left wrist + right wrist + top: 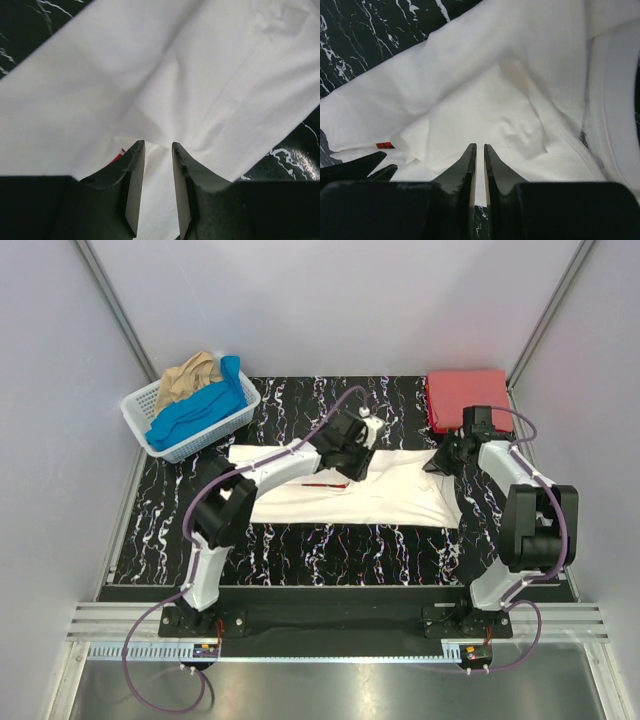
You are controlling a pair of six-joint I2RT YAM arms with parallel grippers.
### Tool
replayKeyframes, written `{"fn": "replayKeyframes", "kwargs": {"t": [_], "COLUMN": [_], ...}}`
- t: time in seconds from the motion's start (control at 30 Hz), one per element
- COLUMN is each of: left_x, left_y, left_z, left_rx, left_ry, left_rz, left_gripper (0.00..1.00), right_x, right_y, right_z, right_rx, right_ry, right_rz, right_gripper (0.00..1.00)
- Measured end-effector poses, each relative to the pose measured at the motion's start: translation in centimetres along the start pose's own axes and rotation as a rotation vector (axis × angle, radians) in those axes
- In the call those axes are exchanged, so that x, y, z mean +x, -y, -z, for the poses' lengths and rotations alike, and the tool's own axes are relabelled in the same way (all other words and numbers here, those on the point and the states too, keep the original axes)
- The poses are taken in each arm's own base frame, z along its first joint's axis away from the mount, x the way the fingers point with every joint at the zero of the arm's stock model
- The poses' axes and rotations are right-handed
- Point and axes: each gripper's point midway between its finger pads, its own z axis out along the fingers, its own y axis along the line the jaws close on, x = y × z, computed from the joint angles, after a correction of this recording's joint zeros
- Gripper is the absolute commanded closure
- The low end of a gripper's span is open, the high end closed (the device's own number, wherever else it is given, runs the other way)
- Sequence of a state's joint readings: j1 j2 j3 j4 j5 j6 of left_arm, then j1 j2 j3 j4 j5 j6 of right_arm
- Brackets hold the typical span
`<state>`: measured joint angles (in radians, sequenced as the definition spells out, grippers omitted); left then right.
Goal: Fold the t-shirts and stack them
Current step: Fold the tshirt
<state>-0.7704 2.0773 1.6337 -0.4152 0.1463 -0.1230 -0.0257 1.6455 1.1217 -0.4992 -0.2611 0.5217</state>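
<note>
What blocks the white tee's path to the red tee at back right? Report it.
Only the right gripper, poised at the right edge of the white tee, in line with the folded red tee. Otherwise just table lies between them.

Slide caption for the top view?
Left gripper and right gripper over the white t-shirt; red t-shirt folded at far right.

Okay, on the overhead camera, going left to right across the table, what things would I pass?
white lattice basket holding a tan t-shirt and a blue t-shirt → white t-shirt laid out mid-table → folded red t-shirt
</note>
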Motion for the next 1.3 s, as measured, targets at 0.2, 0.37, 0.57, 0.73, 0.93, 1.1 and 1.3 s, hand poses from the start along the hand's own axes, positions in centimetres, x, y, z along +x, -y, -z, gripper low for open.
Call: {"fn": "replayKeyframes", "kwargs": {"t": [0.2, 0.37, 0.57, 0.73, 0.93, 1.1, 1.3], "left_x": [-2.2, 0.0, 1.6, 1.4, 1.6, 1.7, -0.6], "left_y": [-2.8, -3.6, -4.7, -5.5, -6.5, -6.7, -6.9], "left_z": [-0.5, -2.8, -3.9, -3.9, -3.9, -2.5, 2.7], "left_rx": [-0.011, -0.023, -0.077, -0.105, -0.102, -0.099, -0.114], "left_ry": [0.049, -0.010, -0.044, -0.032, -0.026, -0.023, 0.039], "left_rz": [0.080, 0.102, 0.124, 0.162, 0.222, 0.234, 0.246], "left_gripper": [0.68, 0.71, 0.92, 0.97, 0.67, 0.54, 0.54], "right_x": [-0.3, 0.8, 0.6, 0.4, 0.1, -1.0, -2.1], "right_y": [-0.8, 1.3, 1.5, 1.7, 1.8, 1.1, -0.7], "right_z": [-3.8, -6.9, -7.1, -7.1, -6.7, -5.2, -2.4], "right_rx": [-0.034, 0.025, 0.041, 0.056, 0.071, 0.063, 0.015], "right_ry": [-0.050, -0.108, -0.098, -0.085, -0.057, -0.009, 0.059], "right_rz": [0.005, -0.013, 0.003, 0.021, 0.044, 0.041, 0.006], "right_gripper": [0.84, 0.84, 0.84, 0.83, 0.81, 0.81, 0.85]}}
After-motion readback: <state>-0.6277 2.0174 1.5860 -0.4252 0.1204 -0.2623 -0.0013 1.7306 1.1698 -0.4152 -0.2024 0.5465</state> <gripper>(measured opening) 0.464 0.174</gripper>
